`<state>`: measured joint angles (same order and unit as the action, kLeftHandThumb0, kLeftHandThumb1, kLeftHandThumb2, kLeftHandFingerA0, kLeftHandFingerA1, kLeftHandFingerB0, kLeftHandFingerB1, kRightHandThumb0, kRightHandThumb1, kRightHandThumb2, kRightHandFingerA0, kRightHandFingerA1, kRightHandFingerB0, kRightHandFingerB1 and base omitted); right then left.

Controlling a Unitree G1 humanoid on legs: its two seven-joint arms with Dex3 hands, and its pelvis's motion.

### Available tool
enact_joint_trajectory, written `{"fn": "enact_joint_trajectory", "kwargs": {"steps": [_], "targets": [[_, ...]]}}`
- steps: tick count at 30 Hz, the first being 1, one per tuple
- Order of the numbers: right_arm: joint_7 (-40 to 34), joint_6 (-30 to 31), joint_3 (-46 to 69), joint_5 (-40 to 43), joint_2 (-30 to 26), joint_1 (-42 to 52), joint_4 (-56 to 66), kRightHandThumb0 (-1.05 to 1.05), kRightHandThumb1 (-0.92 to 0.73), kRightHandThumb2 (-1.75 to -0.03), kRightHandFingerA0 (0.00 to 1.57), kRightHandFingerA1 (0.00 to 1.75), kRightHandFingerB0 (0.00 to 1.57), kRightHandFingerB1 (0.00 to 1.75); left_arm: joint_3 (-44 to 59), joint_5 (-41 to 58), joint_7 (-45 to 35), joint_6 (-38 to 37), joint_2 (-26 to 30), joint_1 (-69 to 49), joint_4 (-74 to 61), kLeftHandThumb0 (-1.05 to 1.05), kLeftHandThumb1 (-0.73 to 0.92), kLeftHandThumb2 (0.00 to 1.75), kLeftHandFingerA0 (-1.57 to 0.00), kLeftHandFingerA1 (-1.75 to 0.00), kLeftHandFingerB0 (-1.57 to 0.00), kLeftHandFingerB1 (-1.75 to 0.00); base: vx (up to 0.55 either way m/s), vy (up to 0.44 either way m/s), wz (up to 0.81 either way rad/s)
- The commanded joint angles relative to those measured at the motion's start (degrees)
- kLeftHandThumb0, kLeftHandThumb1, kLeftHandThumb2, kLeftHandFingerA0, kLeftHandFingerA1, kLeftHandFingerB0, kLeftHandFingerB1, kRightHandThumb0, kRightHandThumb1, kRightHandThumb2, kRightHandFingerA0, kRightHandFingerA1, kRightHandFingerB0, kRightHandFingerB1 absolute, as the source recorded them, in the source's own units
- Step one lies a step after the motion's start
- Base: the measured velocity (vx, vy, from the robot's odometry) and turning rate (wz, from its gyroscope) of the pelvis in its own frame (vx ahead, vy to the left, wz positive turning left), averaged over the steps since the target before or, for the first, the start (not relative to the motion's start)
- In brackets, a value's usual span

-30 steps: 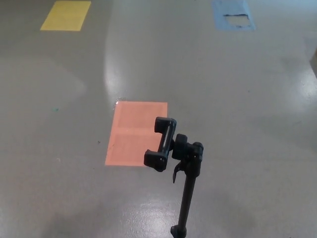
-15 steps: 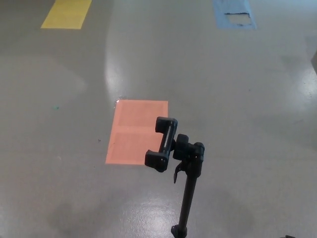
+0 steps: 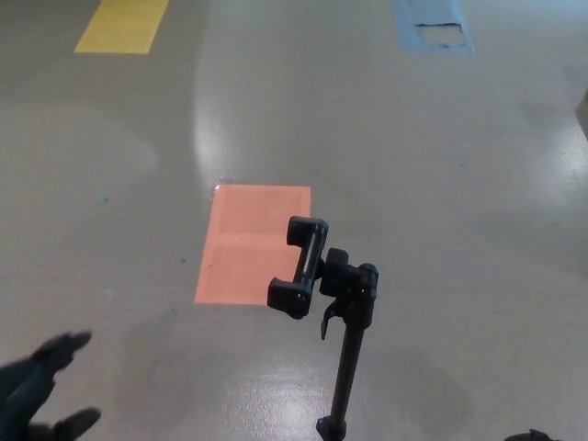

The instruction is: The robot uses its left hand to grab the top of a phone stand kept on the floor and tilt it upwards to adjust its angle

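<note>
Here your left hand [image 3: 37, 390] shows only at the frame's 8 o'clock corner, blurred, with its fingers [image 3: 62, 345] spread apart and nothing between them. It is well apart from the phone stand [image 3: 331, 312] and touches nothing. The right hand cannot be made out; a dark sliver at the bottom edge near 5 o'clock is too small to identify.

From the hand, look toward 2 o'clock: the stand's black pole [image 3: 347, 367] rises from the bottom edge just right of centre, its foot out of view. At its top sits a jointed head, and from that head the clamp [image 3: 301, 266] reaches toward 10 o'clock, empty, with no phone in its jaws. The clamp overlaps the lower right corner of the orange floor patch [image 3: 243, 243]. Further off, a yellow patch [image 3: 121, 26] lies at 11 o'clock and a blue patch [image 3: 432, 26] at 1 o'clock on the grey floor [image 3: 459, 184].

By my judgement you are at the reach, with the grasp not yet made and no tilting begun. The next move calls for carrying the left hand across to the clamp, closing on its upper end, then turning it upward about the joint without toppling the pole.

There are no containers in view, so nothing is held in any.
</note>
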<state>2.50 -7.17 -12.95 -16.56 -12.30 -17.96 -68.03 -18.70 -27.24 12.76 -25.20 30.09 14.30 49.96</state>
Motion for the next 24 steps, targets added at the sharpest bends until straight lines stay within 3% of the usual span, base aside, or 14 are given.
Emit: {"fn": "enact_joint_trajectory", "kwargs": {"steps": [1, 2, 3, 4, 5, 9, 10, 11, 14, 15, 16, 24], "targets": [[0.0, -0.2, 0.4, -0.3, -1.3, -1.1, -0.8, -0.28, -0.67, -1.12, 0.00, 0.48, 0.00, 0.47, -4.5, -18.0, 10.2, -11.3, 10.6, 1.6, -19.4, -0.76, 0.73, 0.62, -0.33, -0.32, -0.05, -0.25, 0.00, 0.000, 0.00], [0.1, -0.3, 0.3, -0.4, -1.3, -1.1, -0.8, -0.28, -0.67, -1.12, 0.00, 0.48, 0.00, 0.47, -4.4, -18.0, 9.6, -11.3, 11.0, 1.8, -20.5, -0.76, 0.73, 0.62, -0.33, -0.32, -0.05, -0.25, 0.00, 0.000, 0.00], [0.2, -0.3, 0.1, -0.5, -1.3, -1.2, -0.8, -0.28, -0.67, -1.12, 0.00, 0.48, 0.00, 0.47, -4.2, -18.0, 8.9, -11.1, 11.3, 2.0, -21.9, -0.79, 0.60, 0.93, -0.27, -0.46, -0.03, -0.26, 0.00, 0.000, 0.00], [0.3, -0.3, 0.0, -0.7, -1.4, -1.2, -0.7, -0.28, -0.67, -1.12, 0.00, 0.48, 0.00, 0.47, -4.1, -18.1, 8.3, -10.7, 11.7, 2.2, -23.4, -0.79, 0.60, 0.93, -0.27, -0.46, -0.03, -0.26, 0.00, 0.000, 0.00], [0.3, -0.1, -0.2, -0.9, -1.4, -1.4, -0.6, -0.28, -0.67, -1.12, 0.01, 0.49, 0.00, 0.47, -4.1, -18.4, 8.5, -10.6, 11.8, 2.5, -23.9, -0.76, 0.73, 0.63, -0.34, -0.32, -0.07, -0.23, 0.00, 0.000, 0.00], [0.6, 0.1, -0.2, -0.8, -1.4, -1.6, -0.8, -0.28, -0.66, -1.12, 0.01, 0.49, 0.00, 0.47, -4.3, -18.9, 6.7, -9.3, 12.7, 3.3, -27.2, -0.76, 0.75, 0.64, -0.31, -0.31, -0.01, -0.21, 0.00, 0.000, 0.00], [0.7, 0.1, -0.1, -0.7, -1.4, -1.6, -0.8, -0.28, -0.66, -1.12, 0.01, 0.49, 0.00, 0.47, -4.3, -19.0, 6.1, -8.9, 12.8, 3.3, -28.0, -0.77, 0.59, 0.94, -0.22, -0.45, 0.00, -0.22, 0.00, 0.000, 0.00], [0.7, 0.0, -0.1, -0.7, -1.4, -1.6, -0.8, -0.28, -0.67, -1.12, 0.01, 0.49, 0.00, 0.47, -4.4, -19.2, 5.5, -8.4, 13.1, 3.4, -29.1, -0.75, 0.72, 0.63, -0.32, -0.31, 0.00, -0.20, 0.00, 0.000, 0.00], [0.7, 0.0, 0.1, -0.6, -1.3, -1.6, -1.0, -0.28, -0.66, -1.12, 0.01, 0.49, 0.00, 0.47, -4.6, -18.9, 3.5, -7.9, 13.1, 3.9, -30.7, -0.74, 0.71, 0.63, -0.31, -0.31, 0.00, -0.18, 0.00, 0.000, 0.00], [0.6, 0.1, 0.1, -0.7, -1.3, -1.7, -1.0, -0.28, -0.66, -1.12, 0.01, 0.48, 0.00, 0.47, -4.8, -19.4, 3.4, -7.7, 13.2, 4.2, -31.1, -0.85, 0.62, 0.91, -0.25, -0.44, 0.00, -0.13, 0.00, 0.000, 0.00], [0.6, 0.0, 0.1, -0.8, -1.4, -1.8, -1.0, -0.28, -0.67, -1.12, 0.01, 0.49, 0.00, 0.47, -5.2, -20.3, 3.0, -7.6, 13.3, 4.8, -32.1, -0.77, 0.56, 0.90, -0.18, -0.43, 0.00, -0.17, 0.00, 0.000, 0.00], [0.9, 0.0, 0.2, -0.9, -1.4, -2.2, -1.4, -0.28, -0.66, -1.12, 0.01, 0.49, 0.00, 0.47, -6.2, -21.4, -0.3, -7.7, 13.2, 8.1, -35.3, -0.74, 0.50, 0.82, -0.19, -0.43, 0.00, -0.15, 0.00, 0.000, 0.00]]}}
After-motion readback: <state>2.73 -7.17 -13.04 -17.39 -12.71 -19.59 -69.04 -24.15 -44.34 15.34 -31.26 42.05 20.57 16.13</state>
